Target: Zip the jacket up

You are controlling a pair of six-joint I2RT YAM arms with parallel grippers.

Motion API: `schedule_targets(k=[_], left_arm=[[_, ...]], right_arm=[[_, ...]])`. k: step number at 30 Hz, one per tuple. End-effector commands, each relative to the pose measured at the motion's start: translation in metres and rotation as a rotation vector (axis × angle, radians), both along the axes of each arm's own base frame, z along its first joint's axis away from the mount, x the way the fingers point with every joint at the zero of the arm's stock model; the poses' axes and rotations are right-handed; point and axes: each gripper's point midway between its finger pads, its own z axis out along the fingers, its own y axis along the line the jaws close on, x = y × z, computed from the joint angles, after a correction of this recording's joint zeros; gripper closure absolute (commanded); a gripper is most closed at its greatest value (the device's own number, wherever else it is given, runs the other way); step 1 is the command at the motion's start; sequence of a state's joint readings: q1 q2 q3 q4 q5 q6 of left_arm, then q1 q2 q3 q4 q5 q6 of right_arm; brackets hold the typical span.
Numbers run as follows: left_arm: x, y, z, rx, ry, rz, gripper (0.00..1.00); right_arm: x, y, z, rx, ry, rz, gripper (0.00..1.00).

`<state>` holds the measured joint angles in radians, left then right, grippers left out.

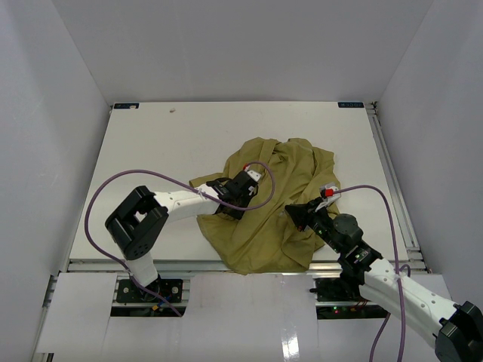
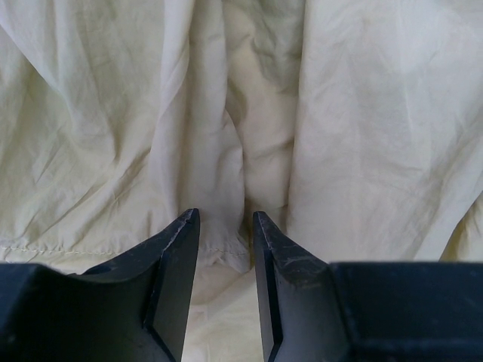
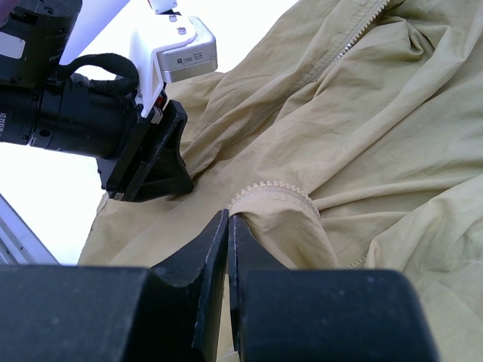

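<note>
The olive-yellow jacket (image 1: 264, 226) lies crumpled around the middle of the table. My left gripper (image 1: 232, 204) rests on its left part. In the left wrist view that gripper (image 2: 226, 219) is open, with a stitched fold of the jacket (image 2: 362, 113) lying loose between the fingers. My right gripper (image 1: 296, 213) sits on the jacket's right side. Seen from the right wrist, that gripper (image 3: 228, 217) is shut on a raised fold of the jacket (image 3: 362, 136) edged with zipper teeth (image 3: 275, 186). The left gripper's fingers (image 3: 155, 162) press on the cloth just beyond.
The white table (image 1: 166, 136) is boxed in by grey walls at the back and both sides. A metal rail (image 1: 392, 173) runs along its right edge. Purple cables (image 1: 151, 179) loop over both arms. A second zipper line (image 3: 362, 26) runs up the jacket.
</note>
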<state>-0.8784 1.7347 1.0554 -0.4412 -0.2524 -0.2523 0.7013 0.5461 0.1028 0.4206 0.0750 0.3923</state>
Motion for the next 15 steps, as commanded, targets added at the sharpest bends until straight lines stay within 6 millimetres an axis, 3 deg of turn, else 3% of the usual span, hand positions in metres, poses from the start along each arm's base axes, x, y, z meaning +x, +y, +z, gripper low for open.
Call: schedule_targets(k=[1,8,15], left_arm=[[0.005,-0.006,0.016,-0.029,-0.037,0.003,0.56],[0.005,-0.001,0.008,0.007,-0.034,0.014,0.63],[0.011,-0.002,0.02,-0.008,-0.066,0.036,0.87]], right_arm=[[0.005,0.001,0.023,0.042,-0.055,-0.011,0.92],[0.005,0.001,0.023,0.044,-0.055,-0.011,0.92],[0.005,0.001,0.023,0.043,-0.055,-0.012,0.92]])
